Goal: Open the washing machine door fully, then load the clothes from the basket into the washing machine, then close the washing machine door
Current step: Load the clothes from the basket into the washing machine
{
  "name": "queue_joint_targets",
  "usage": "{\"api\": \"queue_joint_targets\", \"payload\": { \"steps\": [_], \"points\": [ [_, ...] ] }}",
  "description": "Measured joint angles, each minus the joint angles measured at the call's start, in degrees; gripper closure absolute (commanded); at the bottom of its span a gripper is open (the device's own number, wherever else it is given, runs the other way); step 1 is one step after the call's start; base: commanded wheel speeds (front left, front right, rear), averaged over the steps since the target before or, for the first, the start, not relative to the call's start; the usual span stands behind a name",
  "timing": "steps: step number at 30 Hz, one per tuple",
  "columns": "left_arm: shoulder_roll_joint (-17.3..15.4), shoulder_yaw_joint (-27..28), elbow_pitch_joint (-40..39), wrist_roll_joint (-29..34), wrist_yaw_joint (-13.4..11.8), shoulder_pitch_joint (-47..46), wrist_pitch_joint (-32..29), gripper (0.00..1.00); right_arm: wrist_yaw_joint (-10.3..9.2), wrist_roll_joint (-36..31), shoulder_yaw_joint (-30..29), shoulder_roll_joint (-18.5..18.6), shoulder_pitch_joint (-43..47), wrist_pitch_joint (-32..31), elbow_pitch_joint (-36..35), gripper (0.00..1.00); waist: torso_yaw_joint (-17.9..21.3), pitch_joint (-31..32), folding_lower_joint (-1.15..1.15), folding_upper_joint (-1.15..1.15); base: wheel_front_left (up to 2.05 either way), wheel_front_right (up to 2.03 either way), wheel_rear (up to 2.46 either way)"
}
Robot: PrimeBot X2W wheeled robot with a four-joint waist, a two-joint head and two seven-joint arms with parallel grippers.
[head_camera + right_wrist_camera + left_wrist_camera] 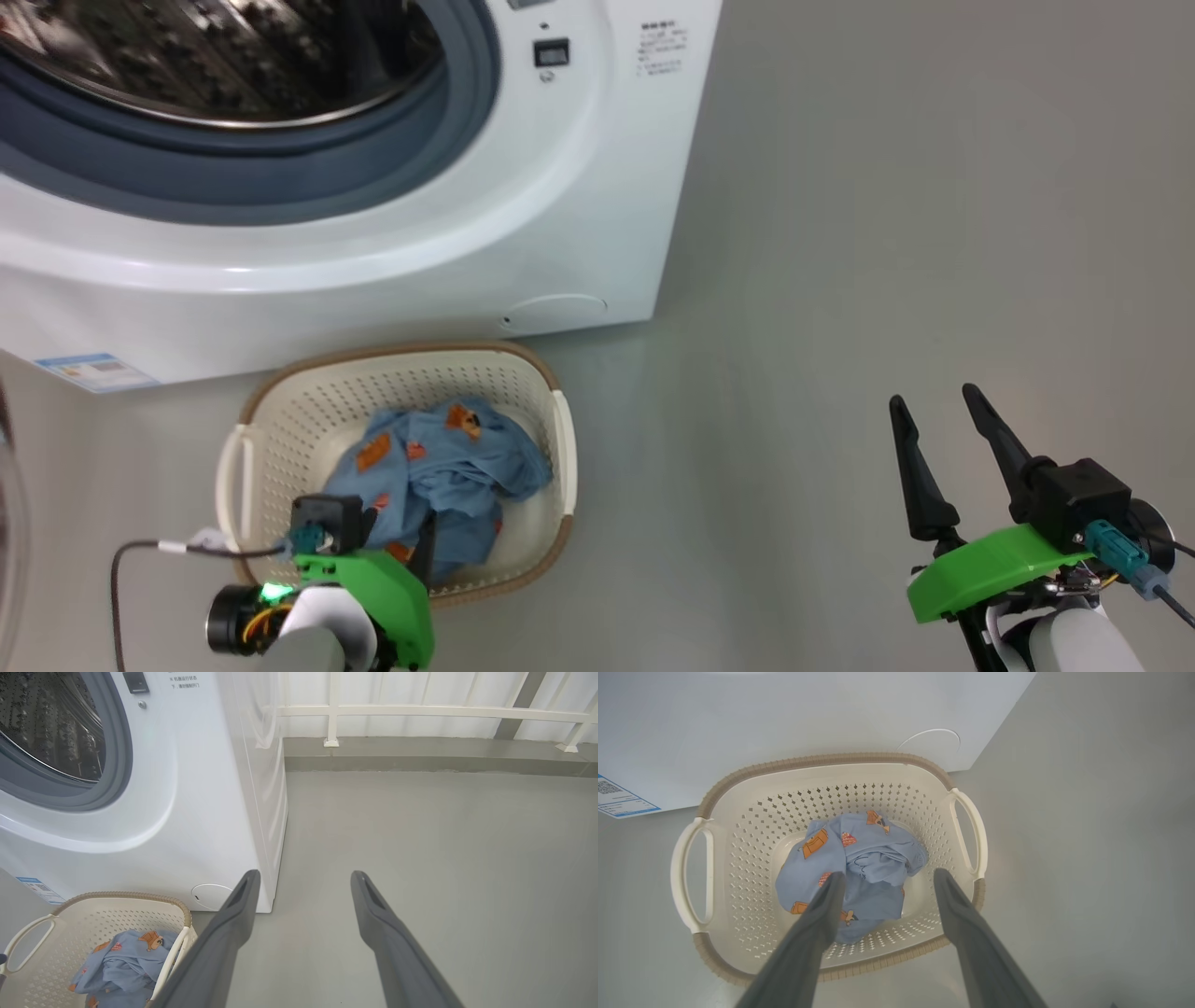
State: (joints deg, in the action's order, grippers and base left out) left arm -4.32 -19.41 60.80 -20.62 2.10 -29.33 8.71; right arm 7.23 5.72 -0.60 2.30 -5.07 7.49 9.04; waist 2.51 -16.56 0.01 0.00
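Note:
The white washing machine (pixel 373 271) fills the upper left, its steel drum (pixel 215 56) uncovered inside the grey gasket. A curved glassy sliver at the far left edge looks like the washing machine door (pixel 7 523). On the floor in front stands the cream basket (pixel 401 350) with the light blue clothes (pixel 448 467) bunched inside. My left gripper (pixel 889 875) hangs open well above the clothes (pixel 873 858), one finger over the fabric and one over the basket (pixel 822 759) floor, holding nothing. My right gripper (pixel 934 397) is open and empty over bare floor, well right of the basket.
Grey floor (pixel 887 233) stretches to the right of the machine. In the right wrist view a low kerb and white railing (pixel 420 711) bound the far side. A blue label (pixel 93 371) and a round flap (pixel 555 313) sit low on the machine front. A cable (pixel 121 579) trails from my left wrist.

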Motion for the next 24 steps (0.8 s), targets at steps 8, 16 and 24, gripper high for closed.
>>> {"api": "queue_joint_targets", "payload": {
  "steps": [8, 16, 24],
  "points": [
    [1.29, -1.13, 8.89, -0.55, 0.92, -8.83, -3.34, 0.0, 0.0, 0.88, 0.69, 0.04, -2.94, 1.12, 0.11, 0.0, 2.49, -6.39, 0.0, 0.0, 0.0, 0.0, 0.0],
    [0.92, -1.66, 11.92, -0.48, -0.12, -15.36, -5.68, 0.0, 0.0, 1.38, 1.88, 0.09, -6.58, 2.26, -0.19, 0.0, 4.27, -14.18, 0.0, 0.0, 0.0, 0.0, 0.0],
    [-1.18, 0.38, 12.79, -2.22, -2.81, -21.15, -6.2, 0.0, 0.0, 2.94, 3.07, 0.14, -10.09, 3.79, -0.08, 0.0, 5.89, -22.39, 0.0, 0.0, 0.0, 0.0, 0.0]
  ]
}}
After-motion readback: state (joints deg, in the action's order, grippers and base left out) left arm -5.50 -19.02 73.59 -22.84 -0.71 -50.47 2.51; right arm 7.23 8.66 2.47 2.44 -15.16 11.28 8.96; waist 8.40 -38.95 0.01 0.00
